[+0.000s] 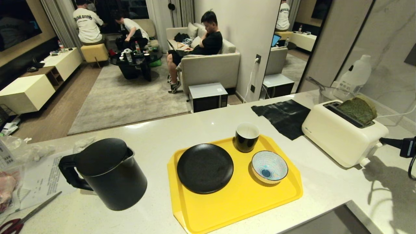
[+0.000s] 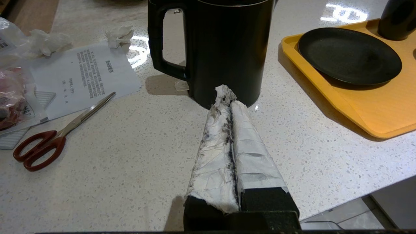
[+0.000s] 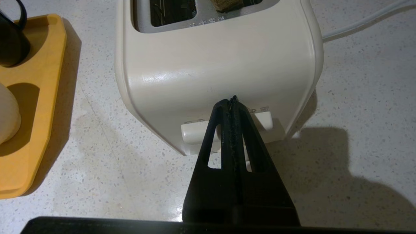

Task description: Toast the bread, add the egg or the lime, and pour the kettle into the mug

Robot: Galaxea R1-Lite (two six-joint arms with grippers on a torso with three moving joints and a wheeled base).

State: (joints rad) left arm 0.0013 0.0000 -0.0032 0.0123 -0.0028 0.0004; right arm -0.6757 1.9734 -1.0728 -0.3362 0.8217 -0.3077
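The kettle (image 1: 107,174) stands on the counter (image 1: 201,123) left of the yellow tray (image 1: 240,201), open surface around it. The left gripper (image 2: 229,97), fingers pressed together and empty, points at its base. The mug (image 1: 247,136) occupies the tray's far edge. The bread (image 1: 358,110) protrudes from the toaster (image 1: 341,136). The right gripper (image 3: 233,99), closed on nothing, sits just at the toaster's end panel above the lever (image 3: 195,131).

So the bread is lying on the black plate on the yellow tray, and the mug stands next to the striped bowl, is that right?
Not quite. The bread is not on the black plate; it stands in a slot of the white toaster, sticking out at the top, as the head view shows. The plate is bare. The mug does stand next to the striped bowl on the yellow tray.
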